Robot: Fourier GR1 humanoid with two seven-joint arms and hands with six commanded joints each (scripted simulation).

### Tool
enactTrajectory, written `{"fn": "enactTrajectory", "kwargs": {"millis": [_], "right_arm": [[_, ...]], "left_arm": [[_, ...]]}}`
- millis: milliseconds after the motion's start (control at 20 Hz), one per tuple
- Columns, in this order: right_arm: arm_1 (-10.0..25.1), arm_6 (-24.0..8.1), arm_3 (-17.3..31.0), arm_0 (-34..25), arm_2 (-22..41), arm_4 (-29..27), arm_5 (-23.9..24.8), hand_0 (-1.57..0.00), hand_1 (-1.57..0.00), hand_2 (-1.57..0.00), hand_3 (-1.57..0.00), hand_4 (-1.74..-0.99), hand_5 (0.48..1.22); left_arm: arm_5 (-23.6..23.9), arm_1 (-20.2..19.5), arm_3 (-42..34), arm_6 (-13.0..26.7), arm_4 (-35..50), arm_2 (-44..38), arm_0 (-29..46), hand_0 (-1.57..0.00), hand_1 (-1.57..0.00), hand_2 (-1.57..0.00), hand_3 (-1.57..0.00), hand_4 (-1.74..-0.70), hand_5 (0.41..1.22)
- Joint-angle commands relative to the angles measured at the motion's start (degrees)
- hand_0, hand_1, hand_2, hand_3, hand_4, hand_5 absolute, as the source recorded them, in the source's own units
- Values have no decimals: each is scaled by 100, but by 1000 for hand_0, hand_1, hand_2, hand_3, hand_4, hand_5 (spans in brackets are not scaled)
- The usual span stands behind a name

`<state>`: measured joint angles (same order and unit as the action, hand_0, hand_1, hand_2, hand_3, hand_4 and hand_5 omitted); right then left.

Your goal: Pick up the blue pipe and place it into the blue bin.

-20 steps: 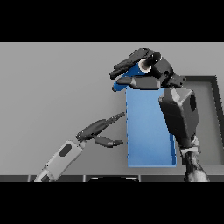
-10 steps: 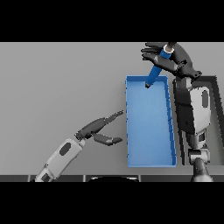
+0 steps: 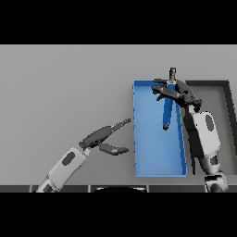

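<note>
Where the right robot hand (image 3: 173,91) covers its top end, I cannot tell if the spread fingers touch the blue pipe (image 3: 167,114) inside the blue bin (image 3: 157,171); left robot hand (image 3: 104,137) spread beside the bin.

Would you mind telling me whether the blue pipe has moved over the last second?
Yes: the blue pipe now hangs inside the blue bin, lower than before.

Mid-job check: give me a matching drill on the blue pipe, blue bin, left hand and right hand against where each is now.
Things:
1. blue pipe
2. blue bin
3. left hand
4. right hand

Places:
A. above the bin's far end
B. inside the bin, near its right wall
C. on the table, beside a dark tray
D. left of the bin, fingers straight

Pairs: 1-B, 2-C, 3-D, 4-A
</note>
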<state>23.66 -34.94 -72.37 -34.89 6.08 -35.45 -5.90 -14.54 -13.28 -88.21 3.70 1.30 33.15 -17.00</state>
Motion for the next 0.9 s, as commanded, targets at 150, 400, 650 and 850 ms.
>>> {"fn": "enactTrajectory", "kwargs": {"millis": [150, 400, 650, 850], "right_arm": [[577, 0, 405, 210, 1173, -578, 379, -1563, -1459, -1393, -1122, -1547, 1133], [1419, 0, 826, -390, 3096, -2266, 882, -534, -477, -456, -367, -1285, 1141], [1620, 92, 874, -651, 3794, -1570, 601, -174, -156, -149, -120, -1149, 887], [1546, 470, 1076, -637, 3911, -1246, 613, -71, -63, -60, -48, -1125, 764]], "left_arm": [[0, -38, -83, 26, 50, -26, 25, 1, 1, 1, 1, -886, 455], [44, -11, -40, 26, -13, -7, 27, 1, 1, 1, 1, -888, 453], [15, -25, -104, 46, 44, -9, 45, 1, 1, 1, 1, -896, 451], [59, 76, -24, 93, 14, 17, 32, 1, 1, 1, 1, -905, 455]]}}
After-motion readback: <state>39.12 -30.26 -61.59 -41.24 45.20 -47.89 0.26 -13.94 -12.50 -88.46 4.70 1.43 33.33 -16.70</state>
